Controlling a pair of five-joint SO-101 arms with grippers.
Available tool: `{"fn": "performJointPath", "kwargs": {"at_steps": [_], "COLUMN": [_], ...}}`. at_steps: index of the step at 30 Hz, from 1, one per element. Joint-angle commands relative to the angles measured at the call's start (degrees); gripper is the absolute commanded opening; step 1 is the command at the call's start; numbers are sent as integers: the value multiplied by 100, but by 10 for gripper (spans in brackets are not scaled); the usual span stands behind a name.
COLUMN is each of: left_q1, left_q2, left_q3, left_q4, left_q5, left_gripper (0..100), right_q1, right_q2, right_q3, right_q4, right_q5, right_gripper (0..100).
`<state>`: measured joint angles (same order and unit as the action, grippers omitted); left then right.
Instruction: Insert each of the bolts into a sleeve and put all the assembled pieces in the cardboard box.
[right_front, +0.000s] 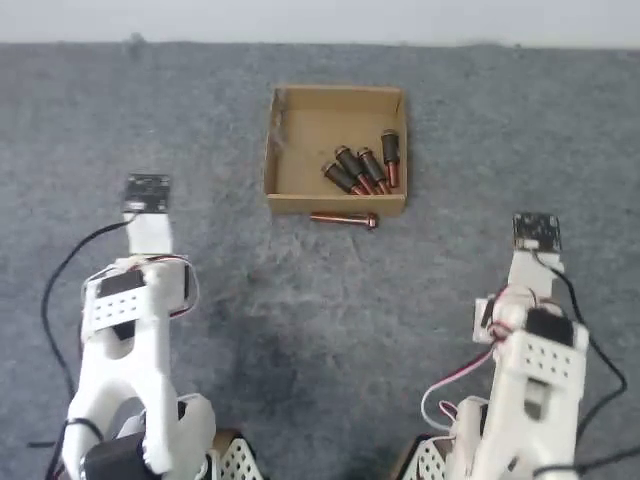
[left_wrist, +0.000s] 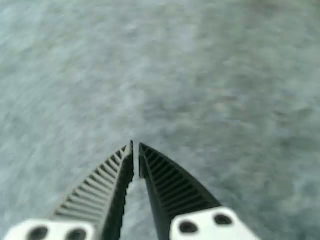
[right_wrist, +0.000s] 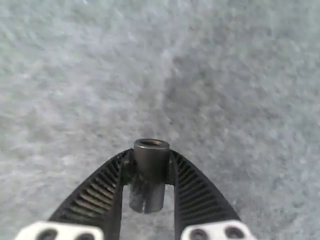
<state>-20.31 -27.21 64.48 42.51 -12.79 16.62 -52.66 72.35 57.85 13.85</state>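
Right wrist view: right gripper (right_wrist: 150, 153) is clamped on a sleeve (right_wrist: 150, 167), jaws pressing it from both sides near the fingertips. The sleeve runs along the gripper's axis, its open round mouth just past the tips and its other end back between the ribbed fingers (right_wrist: 102, 192). It is a short, dark, dull metal tube, hollow, with a slit at the end nearer the wrist. Grey carpet (right_wrist: 235, 75) lies beneath it. Left wrist view: left gripper (left_wrist: 136, 146) is closed down to a thin slit, hanging over the same carpet. High view: one loose bolt (right_front: 343, 218), copper-coloured with its head toward the picture's right, lies on the carpet just beside the near wall of the box (right_front: 335, 203) and parallel to it, outside the box. Four pieces (right_front: 362, 170), each a dark sleeve with a copper bolt through it, lie clustered in the box's right half. One arm (right_front: 130, 340) stands at the picture's left and another at the right, both well apart from the bolt and box; I cannot tell from this view which holds the sleeve. I see open carpet between the arms and the bolt.
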Motion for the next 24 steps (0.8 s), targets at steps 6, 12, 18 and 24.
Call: {"fn": "performJointPath", "kwargs": {"at_steps": [6,12,18,24], "left_q1": [1802,3156,4149,4677], "left_q2": [-53,-44,-26,659], "left_q3": [-479,-1191,-2000,-3266], "left_q4": [70,721,1011,2154], "left_q5": [-941,-1916,-2154,-2585], "left_gripper": [13,13,28,64], "right_q1": [391,382,382,312], "right_q2": [-1138,-1262,-1262,-1262], "right_q3": [738,818,818,826], "right_q4": [-303,-330,-330,-330], "right_q5": [677,686,686,686], "right_gripper": [6,6,6,6]}}
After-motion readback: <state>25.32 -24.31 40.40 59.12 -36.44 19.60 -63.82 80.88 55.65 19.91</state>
